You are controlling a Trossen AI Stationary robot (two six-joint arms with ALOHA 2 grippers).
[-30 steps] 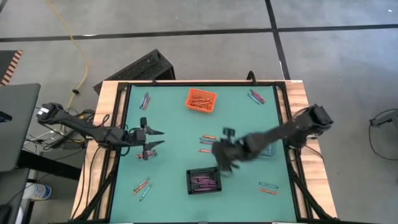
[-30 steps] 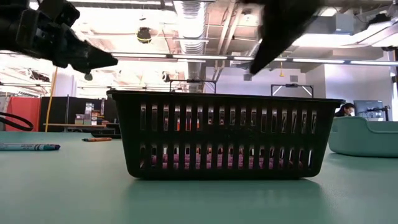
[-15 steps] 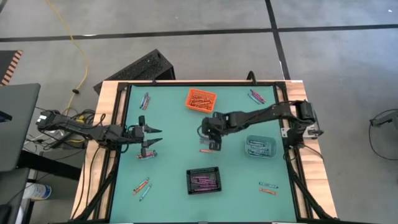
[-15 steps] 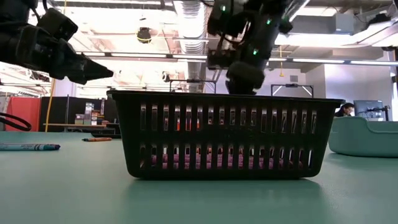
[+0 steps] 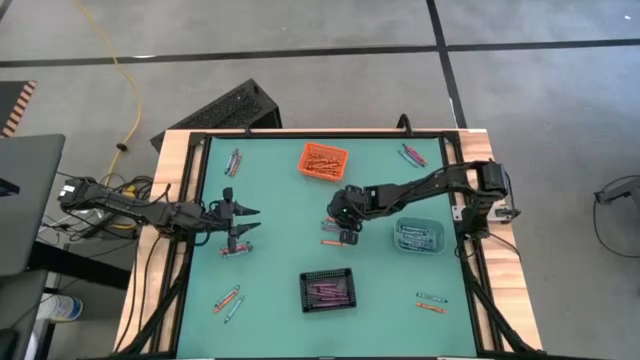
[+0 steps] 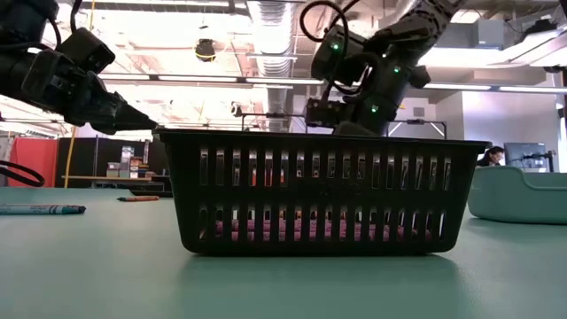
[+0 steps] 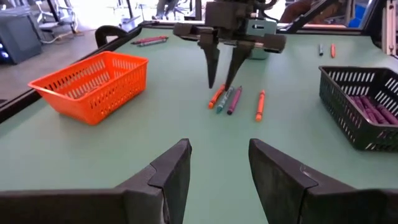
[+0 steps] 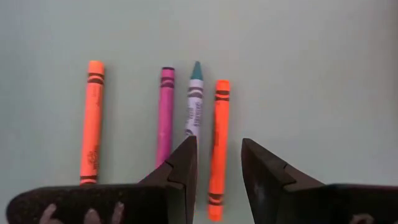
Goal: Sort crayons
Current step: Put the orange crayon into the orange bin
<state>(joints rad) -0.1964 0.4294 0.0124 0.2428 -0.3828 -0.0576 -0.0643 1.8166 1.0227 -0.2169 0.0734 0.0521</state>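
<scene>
Four crayons lie side by side at the table's middle (image 5: 334, 232): an orange one (image 8: 93, 121), a purple one (image 8: 165, 112), a teal one (image 8: 195, 99) and a second orange one (image 8: 218, 140). My right gripper (image 8: 219, 163) hangs open just above them, pointing steeply down, its fingers either side of the second orange crayon's near end without touching it. In the left wrist view its tips (image 7: 219, 87) stand over the group. My left gripper (image 5: 250, 221) waits open over the table's left part, pointing at the middle.
An orange bin (image 5: 323, 161) stands at the far middle, a black bin (image 5: 327, 290) with purple crayons at the near middle, a teal bin (image 5: 418, 236) at the right. Loose crayons lie far left (image 5: 233, 160), far right (image 5: 410, 155), near left (image 5: 230, 300), near right (image 5: 430, 303).
My right gripper has swung from above the black bin's far side toward the crayon group at the table's middle and has come down over it, staying open. My left gripper has sunk a little.
</scene>
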